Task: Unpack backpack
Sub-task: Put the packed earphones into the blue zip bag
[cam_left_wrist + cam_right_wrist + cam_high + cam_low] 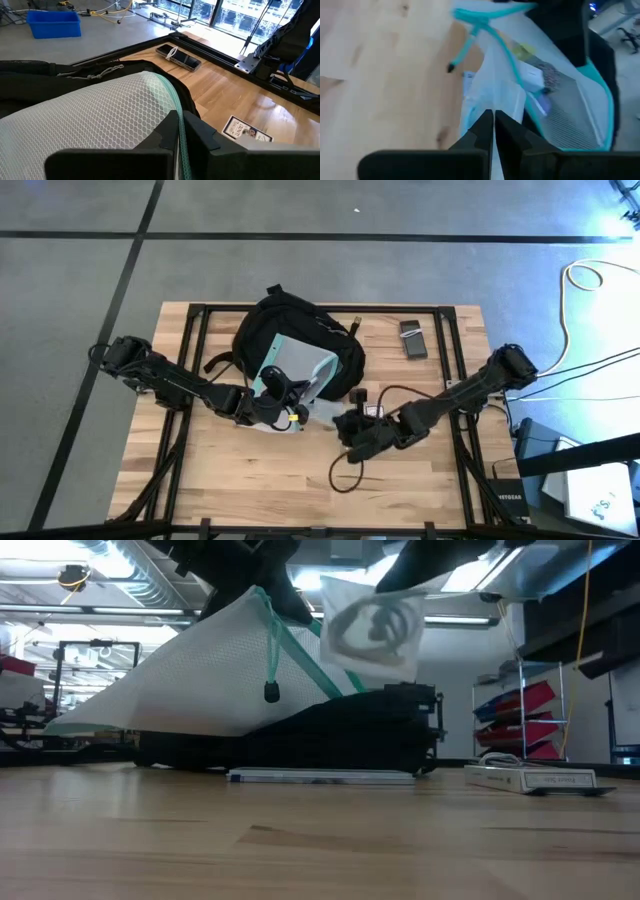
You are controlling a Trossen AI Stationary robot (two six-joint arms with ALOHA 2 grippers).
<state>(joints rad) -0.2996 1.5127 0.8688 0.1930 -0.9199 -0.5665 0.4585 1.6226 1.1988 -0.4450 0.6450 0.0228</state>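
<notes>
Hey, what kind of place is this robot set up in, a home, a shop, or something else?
Most likely a lab or industrial workshop. The wooden table stands on a grey concrete floor marked with dark lines, the low view shows exposed ceiling ducts and racks, and a blue bin sits among loose cables.

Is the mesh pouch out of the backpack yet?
Fully out. The pouch still lies over the backpack, its edge pinched by the shut left claw; the low view shows it lifted, sloping.

The large black soft fabric backpack (pixel 300 330) lies flat near the far edge of my wooden desk (pixel 230 470), its rounded body slumped low, opening gaping toward me, a strap trailing off to my left.
</notes>
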